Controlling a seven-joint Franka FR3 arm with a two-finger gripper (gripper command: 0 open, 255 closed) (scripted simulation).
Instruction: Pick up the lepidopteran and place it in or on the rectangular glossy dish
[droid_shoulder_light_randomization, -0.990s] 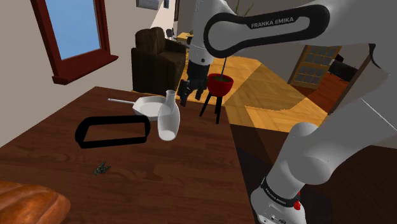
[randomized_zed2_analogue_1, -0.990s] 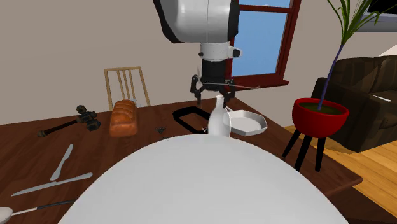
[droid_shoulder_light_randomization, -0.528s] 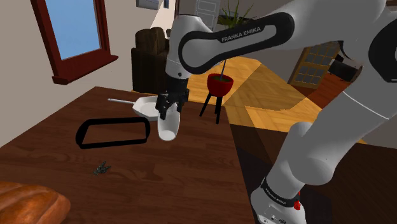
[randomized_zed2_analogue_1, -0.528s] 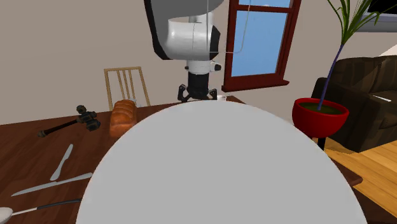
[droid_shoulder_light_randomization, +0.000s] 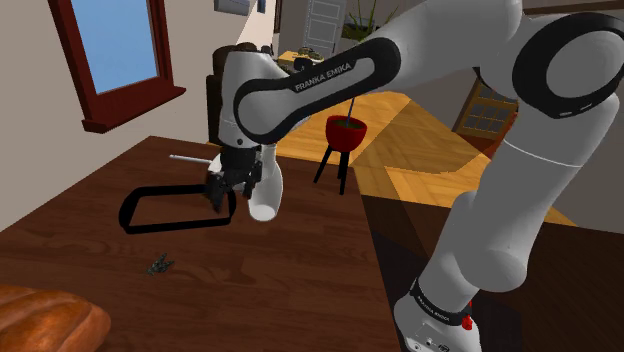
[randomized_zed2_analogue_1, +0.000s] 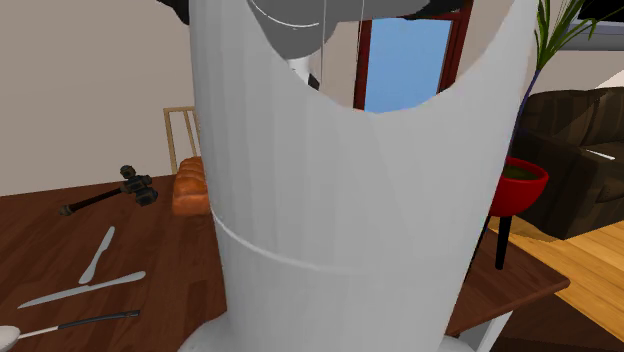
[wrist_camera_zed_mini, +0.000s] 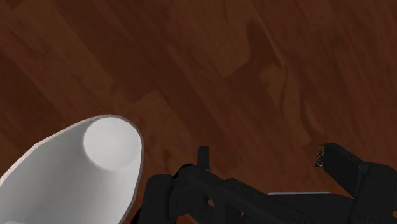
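the moth (droid_shoulder_light_randomization: 159, 264) lies on the counter (droid_shoulder_light_randomization: 300, 285), near of the black dish (droid_shoulder_light_randomization: 160, 228) and apart from it. the pincer (droid_shoulder_light_randomization: 222, 190), seemingly open and empty, hangs over the dish's right end in the shoulder view, just beside a white bottle (droid_shoulder_light_randomization: 265, 197). it should be lowered squarely over the moth, clear of the bottle. open room is left around the moth.

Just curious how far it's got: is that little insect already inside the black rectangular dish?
No, the insect lies on the bare table, outside the black dish.
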